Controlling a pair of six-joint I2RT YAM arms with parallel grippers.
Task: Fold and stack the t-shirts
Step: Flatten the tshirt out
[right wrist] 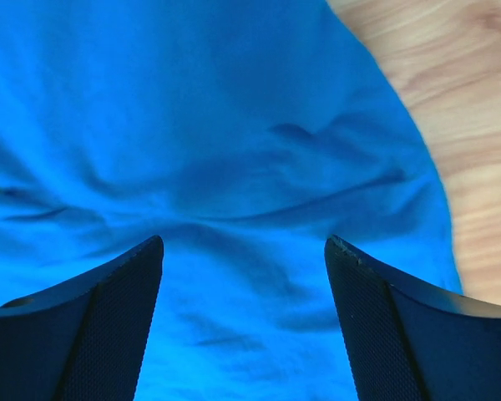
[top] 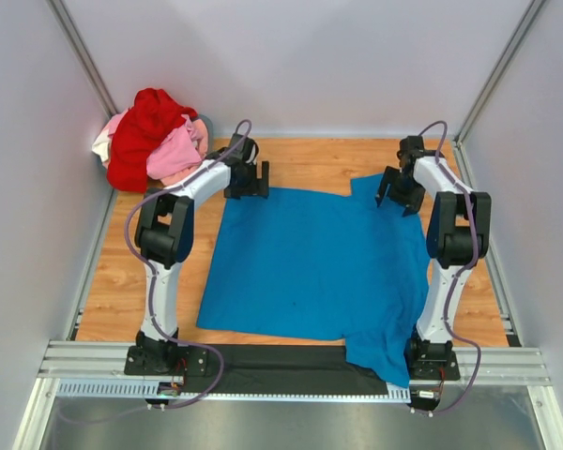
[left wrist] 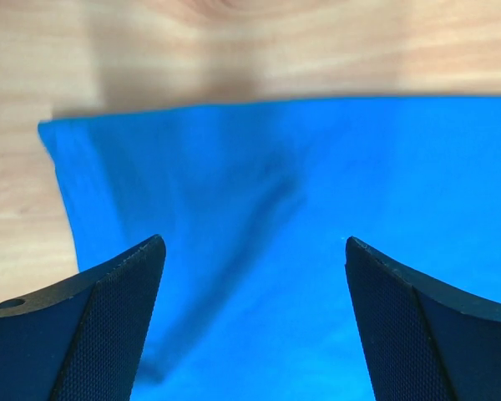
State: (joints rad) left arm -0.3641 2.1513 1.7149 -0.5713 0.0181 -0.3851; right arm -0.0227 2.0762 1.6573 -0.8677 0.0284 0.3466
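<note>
Nearest us in the overhead view, a silver aluminium rail (top: pixel 291 361) carries both arm bases. The near right corner of the bright blue cotton t-shirt (top: pixel 310 262) spills off the pale wooden table (top: pixel 117 281) onto that rail, beside the right arm's foot. We see the shirt spread flat between the arms, with the left gripper (top: pixel 249 178) at its far left corner and the right gripper (top: pixel 399 192) over its far right sleeve. A heap of red t-shirt (top: pixel 141 131), light pink t-shirt (top: pixel 174 155) and whitish t-shirt (top: pixel 101 145) waits in the far left corner, apart from the blue one.

From the left wrist, we look between black textured fingers (left wrist: pixel 108 326) spread wide and holding nothing, over blue cloth just inside its far edge. We judge a pinch here may catch only one layer, or slip off the hem.

From the right wrist, the fingers (right wrist: pixel 417 334) are slightly less wide and empty above rumpled fabric near the sleeve's edge. We judge those creases could be folded in. The draped corner could also snag on the rail or arm base once the far edge is pulled, skewing the fold.
</note>
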